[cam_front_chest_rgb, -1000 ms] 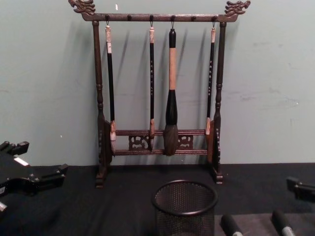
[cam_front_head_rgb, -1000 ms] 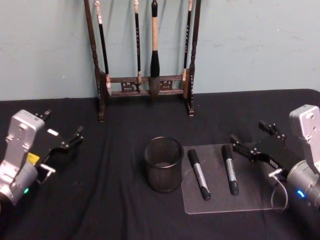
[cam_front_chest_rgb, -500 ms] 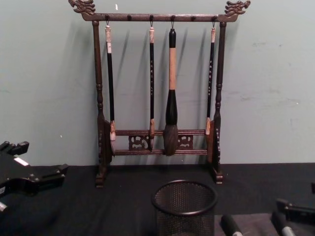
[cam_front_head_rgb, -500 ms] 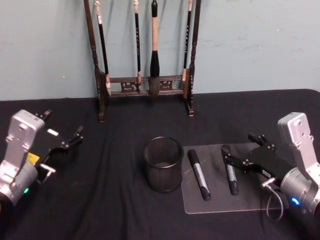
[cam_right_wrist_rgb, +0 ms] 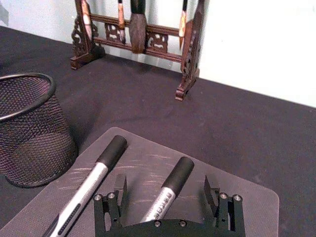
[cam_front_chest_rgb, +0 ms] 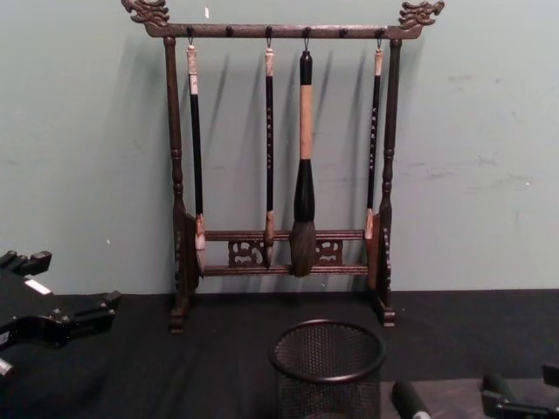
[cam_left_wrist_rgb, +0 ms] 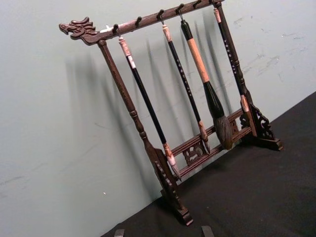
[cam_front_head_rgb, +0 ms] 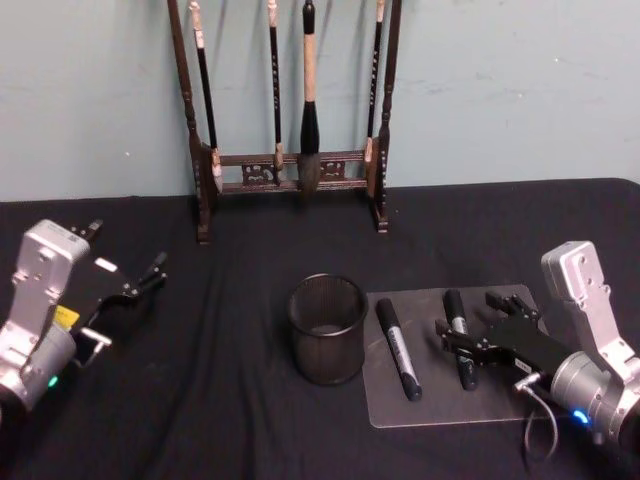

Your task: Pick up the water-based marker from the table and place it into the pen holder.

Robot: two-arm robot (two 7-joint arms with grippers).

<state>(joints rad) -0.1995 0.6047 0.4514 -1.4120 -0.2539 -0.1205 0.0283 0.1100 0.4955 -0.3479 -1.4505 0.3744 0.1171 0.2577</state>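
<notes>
Pale green wall ran behind the black-draped tabletop (cam_front_head_rgb: 250, 430), where a dark wooden brush rack (cam_front_head_rgb: 262, 173) hung with calligraphy brushes (cam_front_head_rgb: 310, 120) stood at the back, well clear of the work. Nearer me, the black mesh pen holder (cam_front_head_rgb: 327, 330) stood upright and, as far as I could see, empty. It was just beside a clear plastic mat (cam_front_head_rgb: 440, 400) carrying two markers that lay roughly parallel, caps toward the wall. The right end effector (cam_right_wrist_rgb: 165, 185) sat low over the mat with its fingers (cam_right_wrist_rgb: 120, 190) spread wide, one on each side of the water-based marker (cam_front_head_rgb: 456, 310) farther from the holder, a gap showing on both sides. I took that straddle as the line-up for closing across the barrel. The other marker (cam_front_head_rgb: 398, 350) lay between that one and the holder, apart from both, so I judged the grasp would need care not to nudge it. The left end effector (cam_front_head_rgb: 128, 247) hung at the tabletop's left side, fingers apart and holding nothing, seemingly parked out of the way. With the marker flat on the mat, the delivery was not yet begun.
</notes>
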